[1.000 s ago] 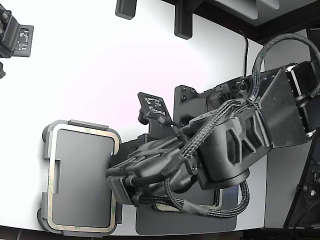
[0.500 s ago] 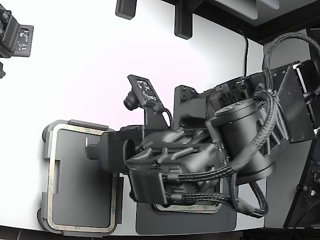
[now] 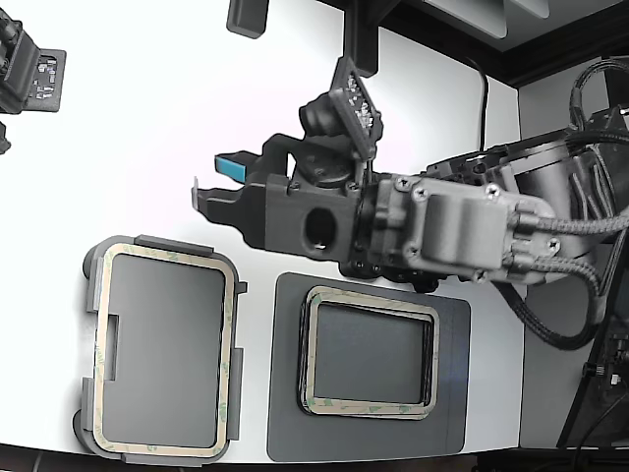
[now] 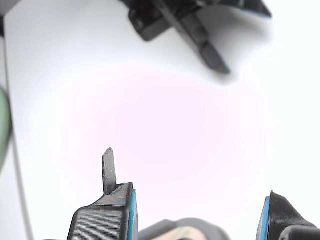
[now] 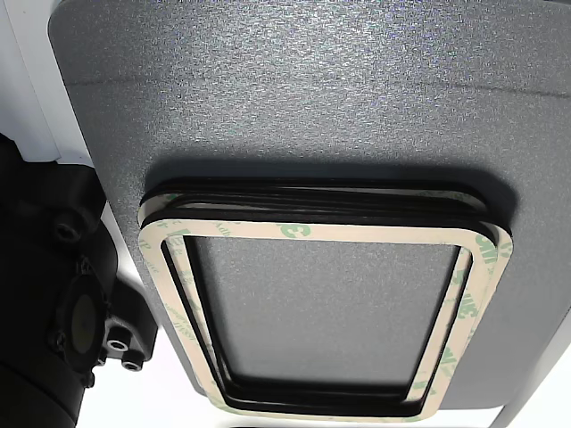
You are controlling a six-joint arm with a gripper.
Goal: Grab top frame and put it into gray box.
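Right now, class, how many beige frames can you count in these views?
At least 2: one frame seated in the gray box, another topping the stack on the dark mat. Black layers beneath may hide more.

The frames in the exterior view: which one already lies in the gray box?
The frame at the exterior view's left, its pale rim sitting inside the gray box. The other frames are stacked on the dark mat.

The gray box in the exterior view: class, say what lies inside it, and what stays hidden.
Inside the gray box one frame lies flat along its walls, its open middle showing the box floor. Whatever lies beneath the frame's rim is covered. The gripper hangs apart, open and empty.
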